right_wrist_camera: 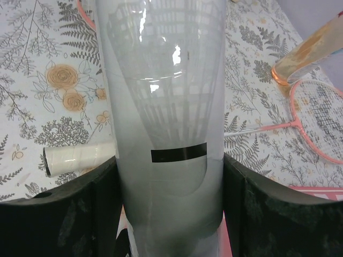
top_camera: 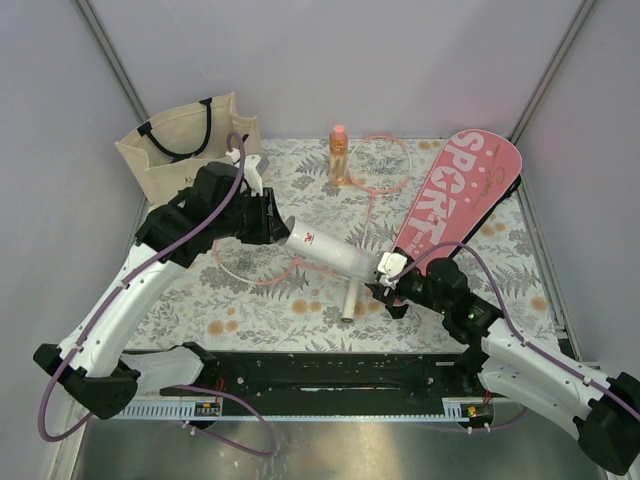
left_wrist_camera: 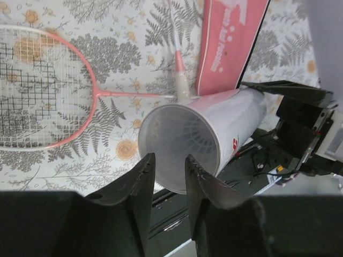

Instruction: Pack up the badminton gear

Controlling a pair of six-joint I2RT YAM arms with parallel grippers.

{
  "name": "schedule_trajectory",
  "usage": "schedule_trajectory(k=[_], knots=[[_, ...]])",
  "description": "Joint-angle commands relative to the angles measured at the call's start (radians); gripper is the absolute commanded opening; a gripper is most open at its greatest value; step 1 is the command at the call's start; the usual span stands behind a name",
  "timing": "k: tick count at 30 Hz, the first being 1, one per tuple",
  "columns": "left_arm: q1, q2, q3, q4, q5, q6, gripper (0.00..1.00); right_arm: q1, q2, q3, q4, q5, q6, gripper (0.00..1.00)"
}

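The long white tube (top_camera: 330, 252) hangs tilted above the table between my two grippers. My right gripper (top_camera: 388, 270) is shut on its lower end, and in the right wrist view (right_wrist_camera: 170, 166) a finger presses each side of the tube (right_wrist_camera: 166, 80). My left gripper (top_camera: 283, 225) is at the tube's open end (left_wrist_camera: 182, 139). It shows slightly open and empty in the left wrist view (left_wrist_camera: 169, 159). One pink racket (top_camera: 380, 160) lies at the back. The other (top_camera: 250, 265) lies under the left arm, its white handle (top_camera: 348, 300) under the tube. The pink "SPORT" cover (top_camera: 460, 190) lies at the right.
An orange bottle with a pink cap (top_camera: 339, 155) stands at the back middle, beside the far racket's head. A beige tote bag with black straps (top_camera: 180, 145) stands at the back left. The floral table cloth (top_camera: 200, 310) ends at a black rail in front.
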Motion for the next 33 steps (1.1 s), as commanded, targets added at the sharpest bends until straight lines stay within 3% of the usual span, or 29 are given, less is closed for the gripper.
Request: schedule_trajectory(k=[1, 4, 8, 12, 19, 22, 28, 33], knots=[[-0.027, -0.044, 0.029, 0.091, 0.006, -0.075, 0.34, 0.013, -0.057, 0.079, 0.24, -0.066, 0.081, 0.4], [-0.026, -0.08, 0.029, 0.126, 0.011, -0.095, 0.42, 0.013, -0.075, 0.087, 0.209, -0.064, 0.088, 0.4], [-0.026, -0.121, 0.087, 0.134, -0.049, -0.06, 0.63, 0.015, -0.095, 0.09, 0.189, -0.057, 0.13, 0.4], [-0.026, -0.186, 0.111, 0.206, -0.121, -0.022, 0.99, 0.015, -0.092, 0.096, 0.226, -0.009, 0.264, 0.38], [-0.026, -0.273, -0.062, 0.437, 0.002, 0.075, 0.99, 0.013, -0.04, 0.179, 0.286, 0.112, 0.68, 0.39], [-0.026, -0.284, -0.147, 0.564, 0.115, 0.077, 0.99, 0.013, -0.005, 0.246, 0.266, 0.173, 0.82, 0.38], [-0.027, -0.191, -0.201, 0.786, 0.333, 0.029, 0.99, 0.013, 0.101, 0.332, 0.358, 0.049, 1.054, 0.38], [-0.027, -0.115, -0.228, 0.95, 0.397, -0.024, 0.99, 0.016, 0.165, 0.336, 0.462, -0.029, 1.176, 0.4]])
